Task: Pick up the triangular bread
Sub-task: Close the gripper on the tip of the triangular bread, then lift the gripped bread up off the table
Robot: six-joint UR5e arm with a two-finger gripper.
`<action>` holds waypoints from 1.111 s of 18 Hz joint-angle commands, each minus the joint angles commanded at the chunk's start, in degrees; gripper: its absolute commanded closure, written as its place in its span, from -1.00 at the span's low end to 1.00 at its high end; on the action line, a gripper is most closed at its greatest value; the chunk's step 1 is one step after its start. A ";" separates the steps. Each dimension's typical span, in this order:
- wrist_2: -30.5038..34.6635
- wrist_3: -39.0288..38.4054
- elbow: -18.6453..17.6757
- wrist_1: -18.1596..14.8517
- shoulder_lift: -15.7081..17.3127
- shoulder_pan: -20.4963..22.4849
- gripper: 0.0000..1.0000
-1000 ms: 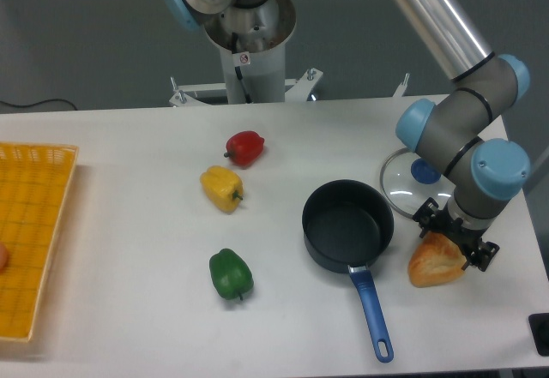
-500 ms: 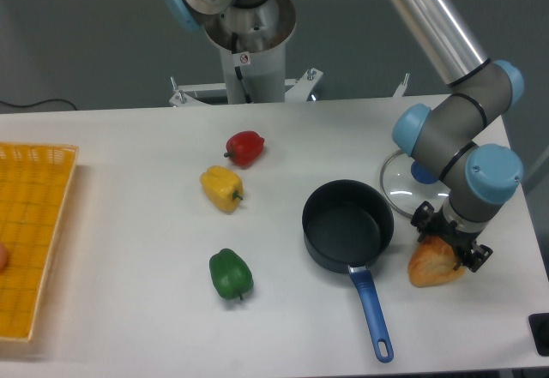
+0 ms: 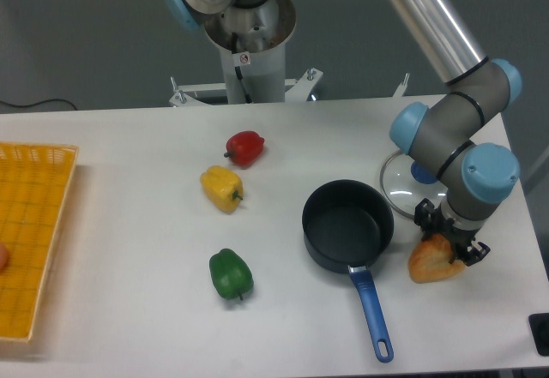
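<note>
The triangular bread [image 3: 431, 261] is a golden-brown wedge lying on the white table to the right of the pan. My gripper [image 3: 449, 239] hangs straight down over the bread's upper right part, its black fingers around the crust. Both fingers show below the arm's wrist, but I cannot tell how tightly they press. The bread still rests on the table.
A dark pan [image 3: 347, 225] with a blue handle [image 3: 372, 313] sits just left of the bread. A glass lid [image 3: 408, 181] lies behind the gripper. Red [image 3: 245, 147], yellow [image 3: 223, 188] and green [image 3: 230, 273] bell peppers lie mid-table. A yellow basket [image 3: 34, 232] stands at the left edge.
The gripper has come lower onto the bread and shifted slightly left, its fingers drawing in around the crust. The bread has barely moved.
</note>
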 joint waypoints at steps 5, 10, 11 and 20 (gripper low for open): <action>0.00 -0.09 -0.18 0.00 0.09 -0.09 0.55; 0.09 -0.09 -0.18 -0.09 1.05 -0.09 0.65; 0.00 -0.09 -0.09 -0.26 1.32 -0.09 0.66; 0.00 0.00 -1.14 -10.89 8.96 -0.26 0.66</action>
